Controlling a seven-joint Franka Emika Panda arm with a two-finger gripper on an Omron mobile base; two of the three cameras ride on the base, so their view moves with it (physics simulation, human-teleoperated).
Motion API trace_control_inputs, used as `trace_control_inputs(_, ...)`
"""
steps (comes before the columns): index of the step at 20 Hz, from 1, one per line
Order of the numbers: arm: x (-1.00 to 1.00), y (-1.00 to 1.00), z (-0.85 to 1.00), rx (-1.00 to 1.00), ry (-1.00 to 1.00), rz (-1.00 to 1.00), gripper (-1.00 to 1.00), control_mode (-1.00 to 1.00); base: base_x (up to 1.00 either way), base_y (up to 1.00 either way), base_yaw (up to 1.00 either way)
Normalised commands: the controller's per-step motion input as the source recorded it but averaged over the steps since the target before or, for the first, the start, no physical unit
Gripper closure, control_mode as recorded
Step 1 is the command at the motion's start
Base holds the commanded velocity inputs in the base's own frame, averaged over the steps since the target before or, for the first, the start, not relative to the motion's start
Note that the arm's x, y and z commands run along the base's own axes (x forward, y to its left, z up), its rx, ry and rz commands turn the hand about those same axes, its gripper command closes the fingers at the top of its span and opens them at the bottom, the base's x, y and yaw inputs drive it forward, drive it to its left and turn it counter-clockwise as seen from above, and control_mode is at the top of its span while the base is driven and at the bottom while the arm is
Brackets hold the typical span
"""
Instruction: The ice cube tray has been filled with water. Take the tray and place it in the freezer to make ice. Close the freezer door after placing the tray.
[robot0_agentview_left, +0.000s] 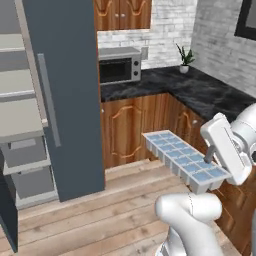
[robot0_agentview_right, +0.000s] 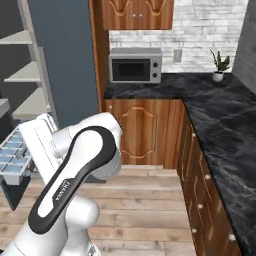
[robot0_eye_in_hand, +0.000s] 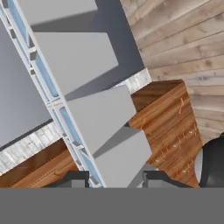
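Note:
The ice cube tray (robot0_agentview_left: 182, 159) is a white grid with pale blue water in its cells. It hangs level in the air over the wooden floor, right of the fridge. My gripper (robot0_agentview_left: 208, 160) is shut on its near right end. In the right base view the tray (robot0_agentview_right: 12, 156) juts out to the left from behind my arm. In the hand view the tray (robot0_eye_in_hand: 87, 109) runs away from my gripper (robot0_eye_in_hand: 114, 179), with a finger on each side. The freezer (robot0_agentview_left: 20, 117) stands open at the left with pale grey shelves and bins. A dark edge of the freezer door (robot0_agentview_left: 7, 215) shows at the lower left.
A dark blue-grey fridge door (robot0_agentview_left: 67, 100) with a long grey handle stands between the freezer and the tray. Behind are wooden cabinets (robot0_agentview_left: 127, 130), a black counter (robot0_agentview_left: 200, 90) with a microwave (robot0_agentview_left: 119, 67) and a small plant (robot0_agentview_left: 185, 60).

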Motion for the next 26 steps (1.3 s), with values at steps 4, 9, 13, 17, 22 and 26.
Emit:
trace_control_inputs(4, 0.00, 0.00, 0.00, 0.00, 0.00, 0.00, 1.00, 1.00, 0.14, 0.01, 0.53)
trace_control_inputs(9, 0.00, 0.00, 0.00, 0.00, 0.00, 0.00, 1.00, 1.00, 0.79, 0.01, 0.03)
trace_control_inputs(13, 0.00, 0.00, 0.00, 0.00, 0.00, 0.00, 1.00, 1.00, 0.92, 0.29, 0.00)
trace_control_inputs(17, 0.00, 0.00, 0.00, 0.00, 0.00, 0.00, 1.00, 1.00, 0.65, 0.67, -0.04)
trace_control_inputs(22, 0.00, 0.00, 0.00, 0.00, 0.00, 0.00, 1.00, 1.00, 0.51, 0.92, -0.15)
trace_control_inputs(26, 0.00, 0.00, 0.00, 0.00, 0.00, 0.00, 1.00, 1.00, 0.64, 0.79, -0.18)
